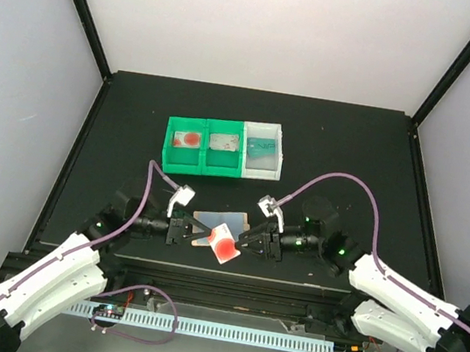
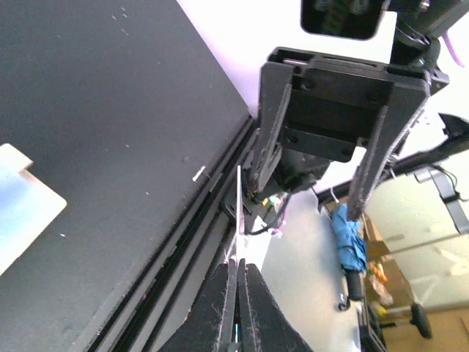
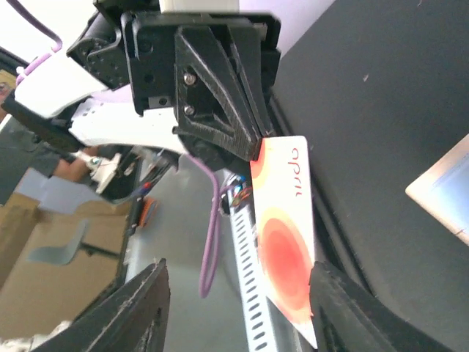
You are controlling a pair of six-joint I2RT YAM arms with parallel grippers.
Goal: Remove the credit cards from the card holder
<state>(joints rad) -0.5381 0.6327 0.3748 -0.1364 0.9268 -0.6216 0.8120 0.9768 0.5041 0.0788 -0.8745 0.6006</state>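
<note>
Nearest, above the front edge of the table (image 1: 353, 158): left gripper (image 1: 197, 234) shut tight on 1 end of a white card (image 1: 223, 247) with a red spot. Card lifted clear of the table, tilted, seen edge-on from the left wrist. Facing it from the right: right gripper (image 1: 247, 242) spread wide, 1 finger to each side of the card's other end, holding nothing. Cannot tell whether either finger touches the card.

Just beyond the card, flat on the table: holder (image 1: 222, 219), tan with a bluish-grey face, free of both grippers. Contents too small to tell.

Further back, well apart from the holder: tray (image 1: 201, 168) with 3 compartments side by side, 2 green and 1 white. In the left green compartment, a red-spot card (image 1: 189, 138). In the middle one, a greyish card (image 1: 222, 142). In the white one on the right, a teal card (image 1: 263, 147).
</note>
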